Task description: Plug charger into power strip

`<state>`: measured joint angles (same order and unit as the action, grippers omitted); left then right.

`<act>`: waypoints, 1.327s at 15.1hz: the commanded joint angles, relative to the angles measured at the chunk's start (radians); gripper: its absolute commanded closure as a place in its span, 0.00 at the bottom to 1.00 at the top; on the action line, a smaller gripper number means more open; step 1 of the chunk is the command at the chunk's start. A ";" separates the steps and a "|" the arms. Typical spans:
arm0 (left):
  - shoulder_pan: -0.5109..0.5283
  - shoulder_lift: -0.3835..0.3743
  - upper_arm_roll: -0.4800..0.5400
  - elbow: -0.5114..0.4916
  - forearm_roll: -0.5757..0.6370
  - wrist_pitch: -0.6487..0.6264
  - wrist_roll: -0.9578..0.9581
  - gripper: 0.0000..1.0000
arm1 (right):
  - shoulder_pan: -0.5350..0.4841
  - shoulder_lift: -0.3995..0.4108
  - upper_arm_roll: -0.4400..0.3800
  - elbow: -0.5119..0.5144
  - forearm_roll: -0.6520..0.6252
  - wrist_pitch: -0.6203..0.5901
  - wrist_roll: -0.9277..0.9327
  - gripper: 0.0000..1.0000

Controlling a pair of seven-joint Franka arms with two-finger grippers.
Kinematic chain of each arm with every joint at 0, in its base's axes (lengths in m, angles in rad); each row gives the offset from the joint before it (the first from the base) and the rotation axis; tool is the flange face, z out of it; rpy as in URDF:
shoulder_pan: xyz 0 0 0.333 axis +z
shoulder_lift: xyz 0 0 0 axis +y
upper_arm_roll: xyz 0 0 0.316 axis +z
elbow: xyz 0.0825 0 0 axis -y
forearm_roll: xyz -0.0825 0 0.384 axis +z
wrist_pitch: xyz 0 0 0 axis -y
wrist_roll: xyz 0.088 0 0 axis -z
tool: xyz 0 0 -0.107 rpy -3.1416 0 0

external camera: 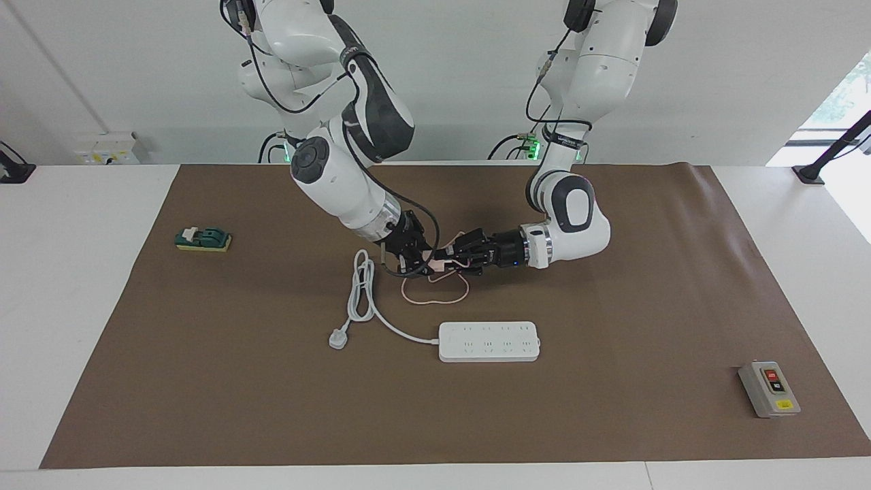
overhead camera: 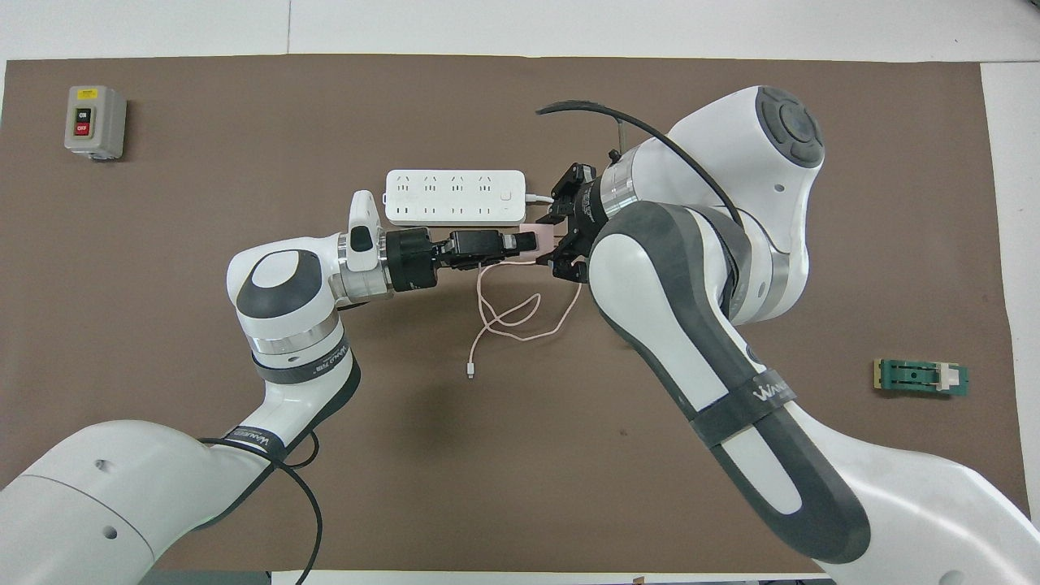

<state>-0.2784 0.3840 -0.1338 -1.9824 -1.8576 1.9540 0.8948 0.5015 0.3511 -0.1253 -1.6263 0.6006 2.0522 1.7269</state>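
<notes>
both clamped on the pink charger (overhead camera: pixel 530 241) in mid-air, left gripper (overhead camera: pixel 520 242) and right gripper (overhead camera: pixel 551 241) meeting nose to nose, with the power strip (overhead camera: pixel 455 197) lying just farther out, long axis across the table, nearest the left gripper.

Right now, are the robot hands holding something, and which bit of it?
Yes: both grip the pink charger by its cube body, the left gripper at one end and the right gripper at the other. Its cable hangs loose below.
</notes>
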 commanded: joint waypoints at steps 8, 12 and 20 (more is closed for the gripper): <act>0.042 0.007 0.003 0.034 -0.012 -0.029 0.021 1.00 | -0.049 -0.017 0.003 0.006 -0.030 -0.026 0.001 0.00; 0.065 -0.008 0.013 0.034 0.009 -0.017 -0.020 1.00 | -0.101 -0.037 0.003 0.006 -0.129 -0.085 -0.199 0.00; 0.074 -0.051 0.048 0.126 0.294 0.092 -0.129 1.00 | -0.254 -0.147 0.003 0.008 -0.409 -0.312 -0.709 0.00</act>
<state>-0.2024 0.3568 -0.0902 -1.8823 -1.6502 2.0032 0.8197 0.2819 0.2358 -0.1299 -1.6158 0.2375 1.7770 1.1374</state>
